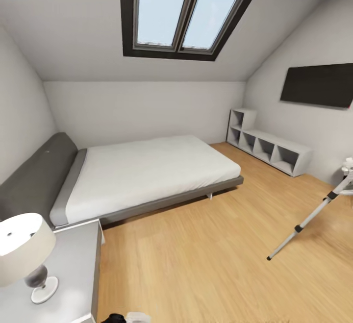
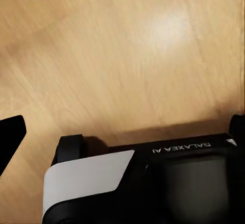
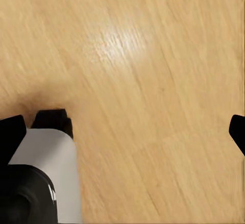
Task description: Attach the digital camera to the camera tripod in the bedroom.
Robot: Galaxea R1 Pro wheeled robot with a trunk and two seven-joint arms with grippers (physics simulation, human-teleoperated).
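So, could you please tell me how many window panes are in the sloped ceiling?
2: the left pane and the right pane, side by side in one dark frame above the bed.

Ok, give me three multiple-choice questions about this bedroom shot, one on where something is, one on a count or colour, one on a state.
1. Where does the camera tripod show in the head view?
A. at the right edge
B. on the bed
C. under the window

2. How many panes has the skylight?
A. one
B. two
C. four

3. What state is the bed in?
A. piled with clothes
B. made, flat and bare
C. folded up

Answers:
1 A, its silver leg slants over the floor there.
2 B, two panes sit side by side.
3 B, the white mattress lies smooth.
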